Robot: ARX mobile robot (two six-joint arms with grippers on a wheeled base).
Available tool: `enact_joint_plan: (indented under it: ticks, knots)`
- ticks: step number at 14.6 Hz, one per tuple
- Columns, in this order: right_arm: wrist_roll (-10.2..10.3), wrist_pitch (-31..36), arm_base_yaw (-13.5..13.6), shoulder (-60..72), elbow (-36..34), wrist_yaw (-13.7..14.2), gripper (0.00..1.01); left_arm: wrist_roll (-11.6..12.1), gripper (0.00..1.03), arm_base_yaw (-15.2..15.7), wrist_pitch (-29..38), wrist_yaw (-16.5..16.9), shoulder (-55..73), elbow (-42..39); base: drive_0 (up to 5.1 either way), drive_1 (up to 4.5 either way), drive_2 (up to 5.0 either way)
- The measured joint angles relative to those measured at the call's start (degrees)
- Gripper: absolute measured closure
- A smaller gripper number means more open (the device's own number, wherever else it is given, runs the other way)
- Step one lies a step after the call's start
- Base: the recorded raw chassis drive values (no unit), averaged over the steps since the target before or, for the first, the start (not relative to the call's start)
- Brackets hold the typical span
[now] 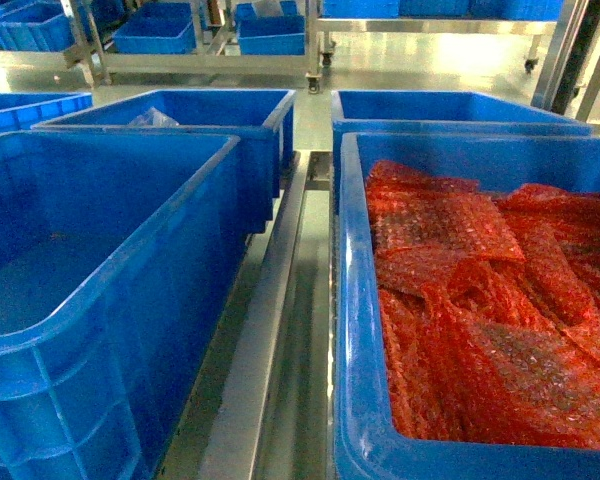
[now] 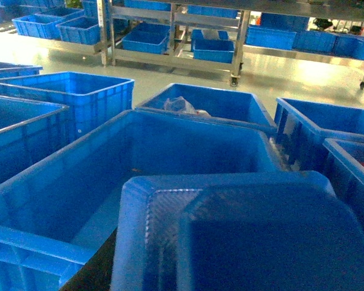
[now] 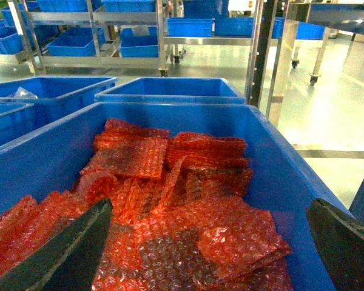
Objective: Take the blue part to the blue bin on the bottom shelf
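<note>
A blue part (image 2: 242,236), a moulded plastic piece with a raised rim, fills the bottom of the left wrist view just above a large empty blue bin (image 2: 79,182). My left gripper holds it; only one dark finger (image 2: 96,268) shows beside the part. In the head view the same empty blue bin (image 1: 100,260) sits at the left on the bottom shelf, whose steel centre rail (image 1: 265,340) runs between the bins. My right gripper (image 3: 209,209) hangs open over a blue bin (image 3: 279,163) full of red bubble wrap (image 3: 170,200). Neither gripper shows in the head view.
Behind the front bins stand two more blue bins (image 1: 210,130), (image 1: 450,110), the left one holding a clear bag (image 1: 152,118). Another bin row (image 2: 60,97) lies to the left. Across the shiny floor, steel racks (image 1: 210,40) on castors carry more blue bins.
</note>
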Motion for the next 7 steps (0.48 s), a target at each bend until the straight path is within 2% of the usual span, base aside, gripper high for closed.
enact_joint_plan:
  ticks: [7]
  knots:
    - [0.0, 0.0, 0.0, 0.0, 0.0, 0.0, 0.03, 0.02, 0.6, 0.0, 0.0, 0.0, 0.0, 0.0, 0.0, 0.0, 0.0]
